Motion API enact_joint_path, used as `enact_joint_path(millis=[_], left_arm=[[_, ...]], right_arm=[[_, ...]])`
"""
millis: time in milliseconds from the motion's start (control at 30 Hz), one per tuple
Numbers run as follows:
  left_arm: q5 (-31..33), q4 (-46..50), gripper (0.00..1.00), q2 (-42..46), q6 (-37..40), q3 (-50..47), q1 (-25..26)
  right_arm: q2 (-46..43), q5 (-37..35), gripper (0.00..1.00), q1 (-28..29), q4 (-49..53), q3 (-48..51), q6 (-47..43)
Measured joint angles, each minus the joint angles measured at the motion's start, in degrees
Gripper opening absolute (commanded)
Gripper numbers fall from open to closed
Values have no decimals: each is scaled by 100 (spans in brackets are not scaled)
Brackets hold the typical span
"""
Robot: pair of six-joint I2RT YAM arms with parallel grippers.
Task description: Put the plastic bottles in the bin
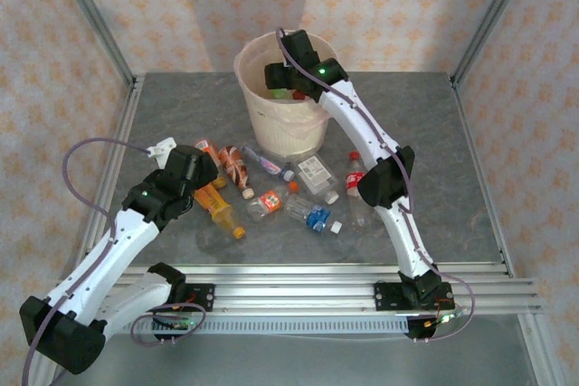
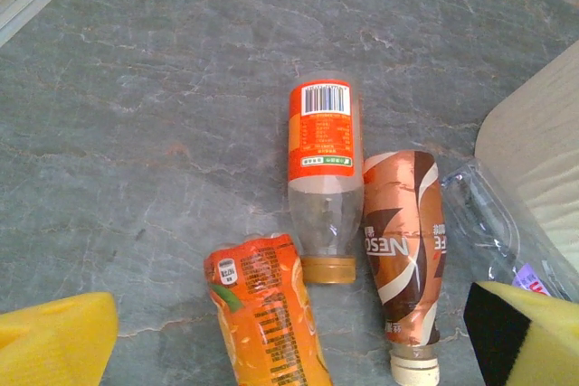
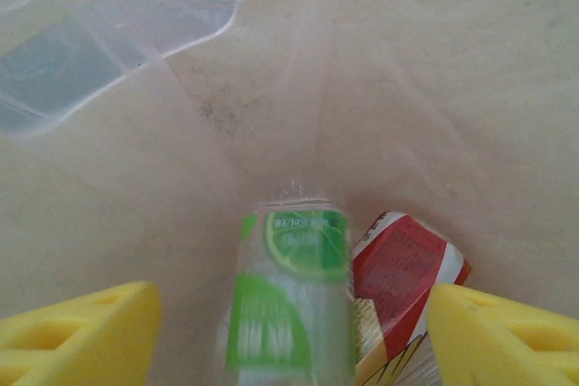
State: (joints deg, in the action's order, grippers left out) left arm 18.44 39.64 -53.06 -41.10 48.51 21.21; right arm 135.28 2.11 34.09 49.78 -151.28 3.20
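Several plastic bottles (image 1: pixel 271 201) lay scattered on the bench (image 1: pixel 434 133) in the top view, just in front of the bin (image 1: pixel 249 56). The right tool (image 1: pixel 282 80) hung inside the bin's mouth, and the left tool (image 1: pixel 194 172) hovered over the left end of the scatter.

From the left wrist, that tool's pads (image 2: pixel 54 341) stood wide apart and empty above an orange-labelled bottle (image 2: pixel 323 178), a brown bottle (image 2: pixel 404 250) and an orange bottle (image 2: pixel 267 314).

From the right wrist, the jaws stood parted, touching nothing. A blurred green-labelled bottle (image 3: pixel 289 296) lay between them beside a red-labelled bottle (image 3: pixel 407 277), both in the bin. This looked like the drop. Next, the right arm would need to lift clear while the left descended and closed on one bottle.
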Motion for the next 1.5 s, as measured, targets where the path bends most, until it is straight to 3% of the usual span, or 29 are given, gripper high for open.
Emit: enact_joint_path(millis=[300, 567, 833, 967, 1267, 1500], left_arm=[[4, 0, 100, -297, 114, 42, 0], [-2, -66, 100, -743, 354, 400, -269], [-116, -166, 100, -1165, 433, 697, -680], [-302, -212, 100, -1292, 457, 708, -896], [-654, -146, 100, -1405, 369, 793, -1088], [-813, 92, 100, -874, 184, 763, -1088]], right_arm=[[0, -98, 99, 0, 46, -387, -70], [-273, -304, 99, 0, 262, -431, -94], [-1388, -879, 99, 0, 758, -210, 66], [-2326, -1196, 99, 0, 765, 837, 243], [-4424, -1703, 99, 2, 295, 4363, 739], [-5794, -2146, 99, 0, 111, 6349, 1325]])
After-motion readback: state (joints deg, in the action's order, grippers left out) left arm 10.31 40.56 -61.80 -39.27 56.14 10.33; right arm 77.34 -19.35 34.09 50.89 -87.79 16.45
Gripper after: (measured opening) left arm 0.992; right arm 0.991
